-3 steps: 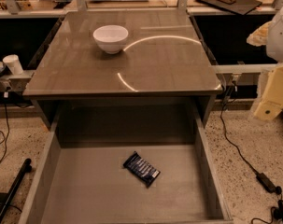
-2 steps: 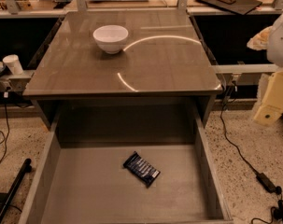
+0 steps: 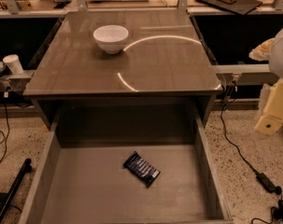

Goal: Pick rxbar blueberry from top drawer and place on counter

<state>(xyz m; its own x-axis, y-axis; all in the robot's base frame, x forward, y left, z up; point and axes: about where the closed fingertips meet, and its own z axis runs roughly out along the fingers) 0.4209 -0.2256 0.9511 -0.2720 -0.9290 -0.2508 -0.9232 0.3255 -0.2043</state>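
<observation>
The rxbar blueberry (image 3: 141, 169), a dark navy bar with pale text lines, lies flat and askew on the bottom of the open top drawer (image 3: 85, 190), near its middle. The counter (image 3: 145, 64) is the glossy brown-grey tabletop above and behind the drawer. Only cream and white parts of my arm (image 3: 273, 107) show at the right edge, beside the counter and well clear of the drawer. The gripper itself is partly in view.
A white bowl (image 3: 111, 38) stands on the counter's far left part. A white paper cup (image 3: 13, 64) sits on a ledge at the left. Cables and a power brick (image 3: 267, 182) lie on the speckled floor at the right. A black bar (image 3: 10, 192) lies at the lower left.
The arm parts at the right edge have shifted slightly down and to the right. The bar, drawer and bowl have not moved.
</observation>
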